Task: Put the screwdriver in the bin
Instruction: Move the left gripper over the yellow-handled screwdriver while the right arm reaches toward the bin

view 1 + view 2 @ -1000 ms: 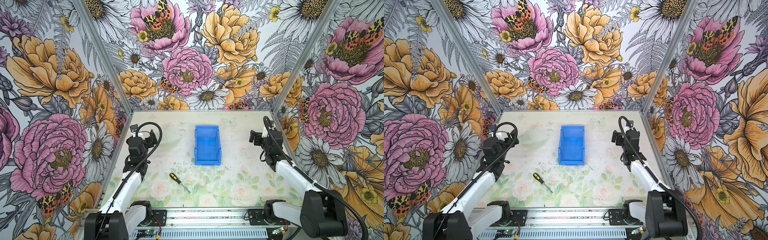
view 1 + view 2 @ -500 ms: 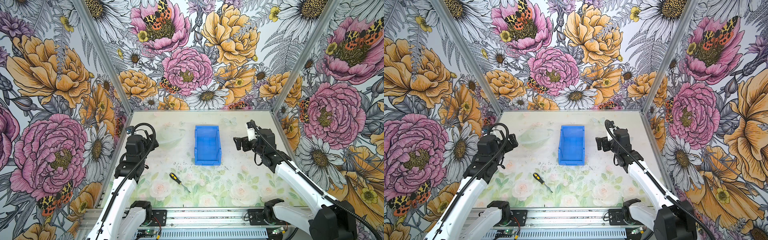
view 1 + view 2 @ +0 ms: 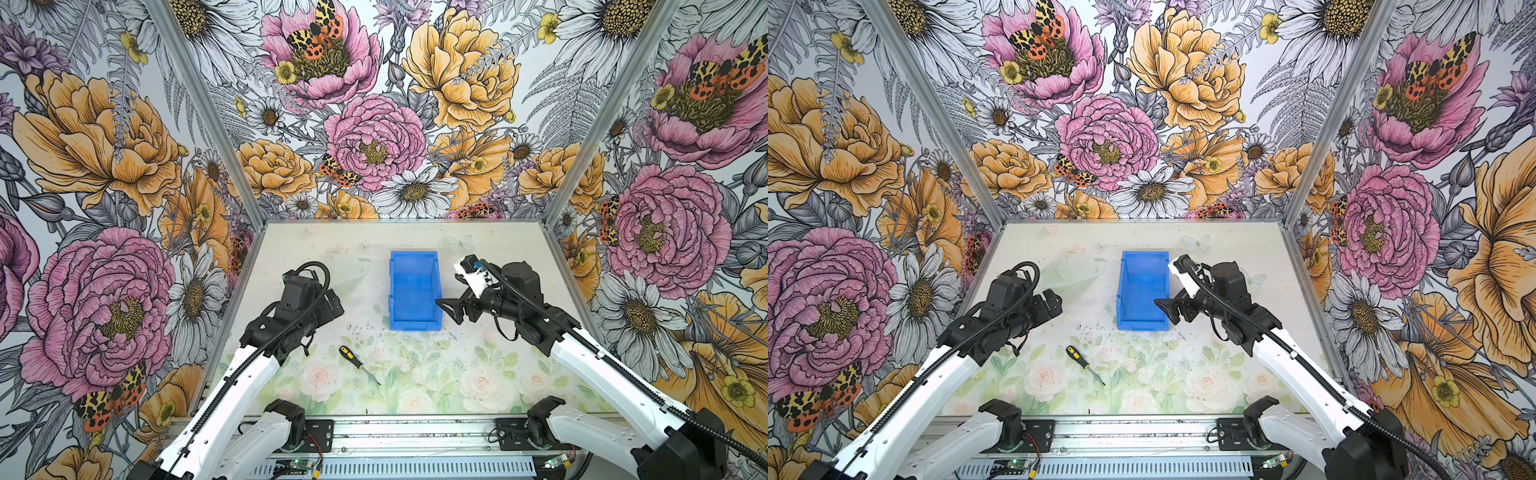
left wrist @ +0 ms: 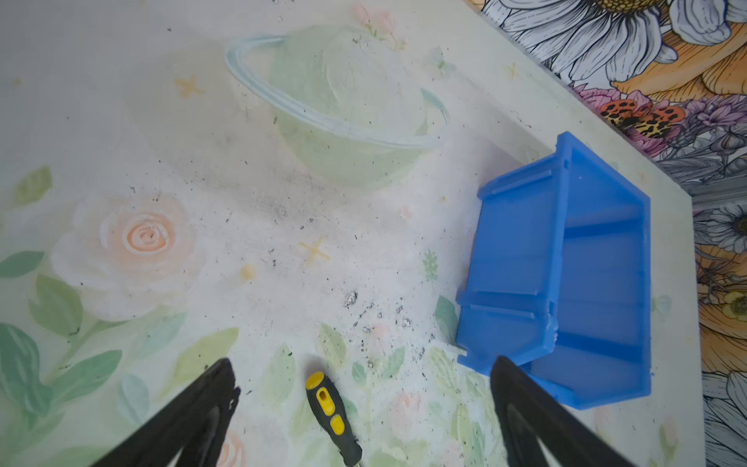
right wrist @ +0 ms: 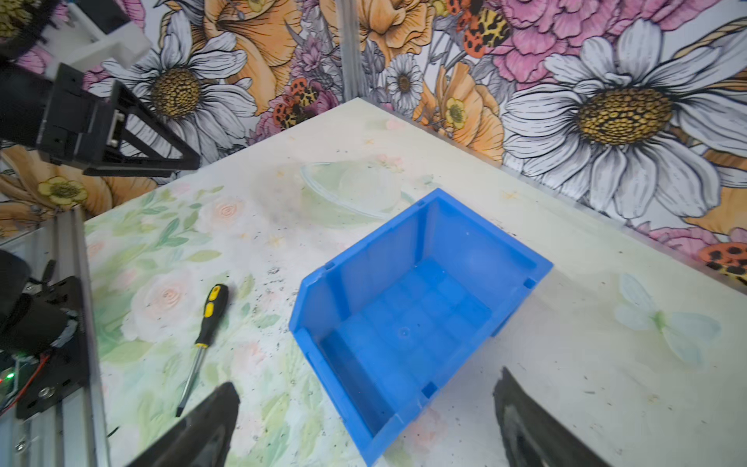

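Now left end effector [image 4: 362, 364] and right end effector [image 5: 366, 379] gape wide near slim screwdriver [image 3: 360, 366], boxy plastic bin [image 3: 413, 297].

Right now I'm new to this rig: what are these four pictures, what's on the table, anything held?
A white left arm and right arm are mounted at the near edge of a table, each ending in a two-fingered gripper. The two wide pictures come from one camera pair overhead; the other two come from a camera on each wrist, looking past the jaws. On the table lie a screwdriver and, farther back, an empty blue bin. The left gripper hangs near the screwdriver, jaws open; the right gripper hovers at the bin's side, jaws open. Nothing is held.
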Robot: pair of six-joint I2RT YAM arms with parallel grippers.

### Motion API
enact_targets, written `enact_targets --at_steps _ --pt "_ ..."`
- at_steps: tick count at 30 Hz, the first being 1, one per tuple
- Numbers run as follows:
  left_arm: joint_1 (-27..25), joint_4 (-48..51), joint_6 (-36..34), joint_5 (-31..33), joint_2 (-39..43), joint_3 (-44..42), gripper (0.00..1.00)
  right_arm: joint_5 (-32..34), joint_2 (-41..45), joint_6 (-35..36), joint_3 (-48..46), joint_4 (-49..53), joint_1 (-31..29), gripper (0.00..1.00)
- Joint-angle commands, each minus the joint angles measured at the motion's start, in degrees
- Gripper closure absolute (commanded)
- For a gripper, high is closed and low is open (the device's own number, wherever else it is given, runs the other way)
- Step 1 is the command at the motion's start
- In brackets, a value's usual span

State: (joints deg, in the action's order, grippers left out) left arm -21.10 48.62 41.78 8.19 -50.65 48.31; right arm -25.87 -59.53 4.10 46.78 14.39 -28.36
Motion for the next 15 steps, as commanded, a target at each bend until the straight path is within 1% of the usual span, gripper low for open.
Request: enact_targets --at_steps 1,3,6,12,15 --pt "-2.39 4.98 8.29 -1.30 1.53 -0.71 0.01 -4.71 1.27 3.01 1.11 0.37 -3.22 0.01" --pt "-4.04 6.67 9.65 -0.63 0.58 -0.40 0.01 -6.79 1.23 3.51 1.27 0.42 -4.43 0.00" --pt "-7.27 9.17 11.66 1.38 -2.23 1.36 0.01 -7.79 1.50 3.28 1.08 0.46 -5.73 0.01" --pt "-13.76 9.49 17.30 3.35 -7.44 1.21 0.01 -4.12 3.14 8.09 -1.23 2.55 -8.71 0.01" --pt "-14.97 9.32 18.79 2.34 -9.78 -0.16 0.01 -2.58 3.21 10.65 -1.35 3.65 -10.30 0.01"
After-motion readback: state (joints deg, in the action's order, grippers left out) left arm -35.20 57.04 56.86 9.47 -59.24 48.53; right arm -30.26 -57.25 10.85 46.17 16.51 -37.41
